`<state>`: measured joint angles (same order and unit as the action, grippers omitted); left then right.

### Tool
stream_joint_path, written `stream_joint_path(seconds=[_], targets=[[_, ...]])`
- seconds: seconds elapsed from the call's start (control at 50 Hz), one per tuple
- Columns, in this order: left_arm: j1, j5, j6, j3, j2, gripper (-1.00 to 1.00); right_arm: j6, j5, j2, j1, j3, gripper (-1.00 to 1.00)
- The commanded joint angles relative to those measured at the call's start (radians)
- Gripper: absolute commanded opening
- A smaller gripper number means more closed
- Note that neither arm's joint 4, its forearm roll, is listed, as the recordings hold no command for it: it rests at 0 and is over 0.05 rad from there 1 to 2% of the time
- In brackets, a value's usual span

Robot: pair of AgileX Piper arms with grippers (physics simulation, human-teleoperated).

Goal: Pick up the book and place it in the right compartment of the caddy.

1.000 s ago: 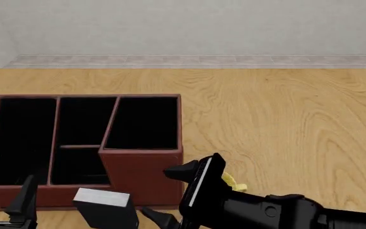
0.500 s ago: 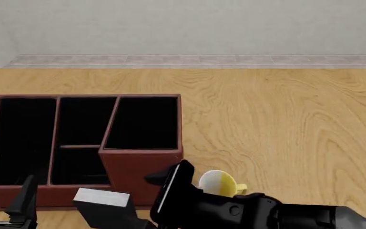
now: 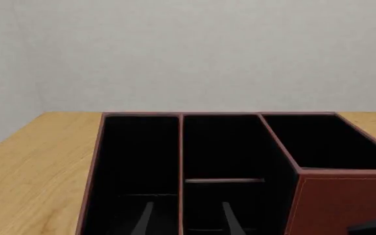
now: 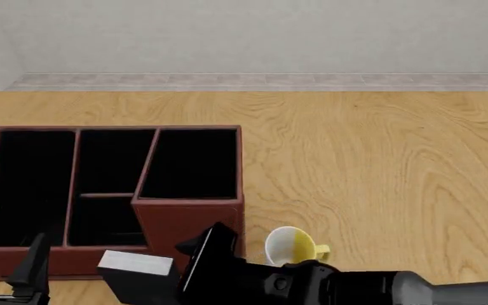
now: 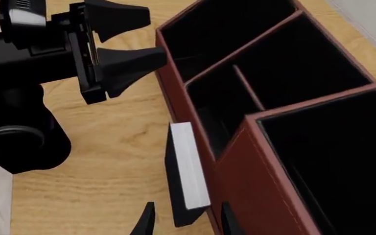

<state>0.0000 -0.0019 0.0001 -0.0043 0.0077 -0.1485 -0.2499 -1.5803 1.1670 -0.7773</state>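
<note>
Where the table [image 4: 380, 146] meets its near edge, we list the book [image 4: 138, 274], upright, black-covered, white page edges up, just in front of the caddy [image 4: 189, 232], outside it. Right gripper [image 5: 182, 221]: fingers apart, straddling the book's near end, not clamped. Left gripper [image 4: 7, 264]: at the caddy's near left corner, fingers apart, holding nothing. Right compartment [image 4: 193, 164]: black, nothing inside. Yellow mug [image 4: 288, 244]: right of the caddy.
</note>
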Motion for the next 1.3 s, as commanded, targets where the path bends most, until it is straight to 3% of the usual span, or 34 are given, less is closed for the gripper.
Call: stream_joint_path(seconds=[0.02,0.66,0.96,0.98,1.3], targets=[[0.0,0.0,0.0,0.0,0.0,1.0,-0.003,-0.003,-0.044,0.011,-0.027,1.0],[0.0,0.0,0.0,0.0,0.0,1.0,-0.01,-0.054,-0.187,-0.012,-0.077,1.0],[0.0,0.0,0.0,0.0,0.0,1.0,-0.016,-0.049,-0.146,0.033,-0.067,1.0],[0.0,0.0,0.0,0.0,0.0,1.0,-0.015,-0.047,-0.141,0.038,-0.066,-1.0],[0.0,0.0,0.0,0.0,0.0,1.0,-0.022,-0.045,-0.104,0.056,-0.046,-1.0]])
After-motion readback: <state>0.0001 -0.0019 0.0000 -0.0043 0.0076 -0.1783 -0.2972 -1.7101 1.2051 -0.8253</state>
